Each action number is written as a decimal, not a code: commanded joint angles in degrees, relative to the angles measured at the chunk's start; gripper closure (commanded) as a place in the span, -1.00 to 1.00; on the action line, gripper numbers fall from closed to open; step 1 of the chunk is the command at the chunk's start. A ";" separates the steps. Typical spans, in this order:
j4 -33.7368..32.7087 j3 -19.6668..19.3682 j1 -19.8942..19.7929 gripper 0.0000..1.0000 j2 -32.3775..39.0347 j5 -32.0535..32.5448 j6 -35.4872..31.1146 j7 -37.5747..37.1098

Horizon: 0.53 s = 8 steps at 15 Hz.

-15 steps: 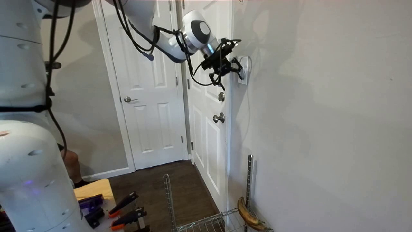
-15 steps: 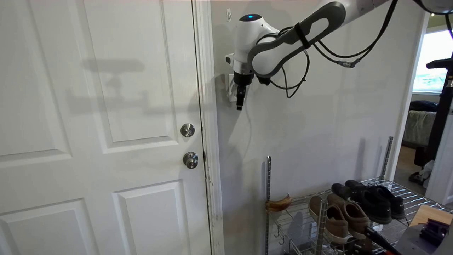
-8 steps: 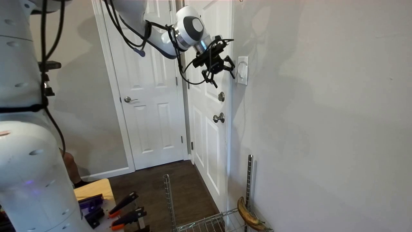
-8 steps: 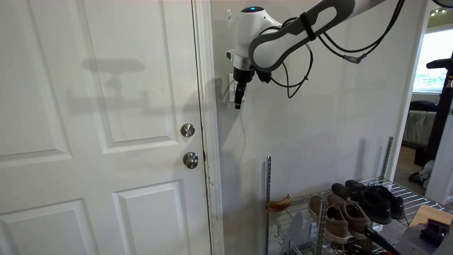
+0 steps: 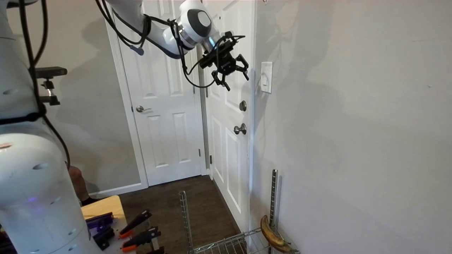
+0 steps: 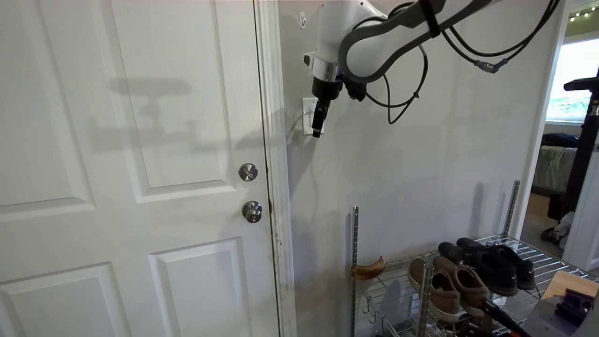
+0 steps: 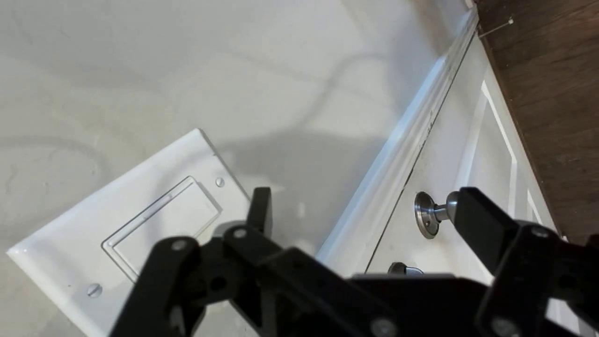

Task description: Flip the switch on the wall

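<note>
Jaws are spread wide, with the two fingers (image 7: 482, 224) well apart. The switch (image 5: 266, 77) is the white one on the wall (image 5: 353, 123), just beside the door frame (image 5: 253, 148), upright in both exterior views. It's near the jaws, but there's a visible gap, so they're apart.

In an exterior view the jaws hang in front of the door (image 5: 227, 158), fingertips angled down, with the switch off to the side at about the same level in the picture. Also in an exterior view, the arm (image 6: 369, 51) comes in across the wall and the jaws cover part of the switch.

Wrist view is the good one tbh: switch low on the left, looking tilted, one finger right by its edge and the black linkage hiding a corner. The rocker (image 7: 164, 222) shows pretty well, but I can't tell which way it's set. The other finger overlaps the knob (image 7: 427, 215).

Down below there's a rack (image 6: 355, 238) with shoes (image 6: 496, 267) on it, plus some browning banana (image 6: 368, 270) by a corner post.
</note>
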<state>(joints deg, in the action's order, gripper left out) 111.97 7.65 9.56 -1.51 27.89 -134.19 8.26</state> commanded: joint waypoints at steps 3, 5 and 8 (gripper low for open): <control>-0.88 -0.09 -0.98 -1.00 1.62 -1.27 -0.35 2.36; -1.83 -0.25 -1.13 -1.00 2.68 -1.02 -0.26 3.04; -3.76 -0.38 -1.07 -1.00 4.33 -0.91 -0.02 4.78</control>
<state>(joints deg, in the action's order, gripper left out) 110.63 7.13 9.01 1.00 27.83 -134.26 9.40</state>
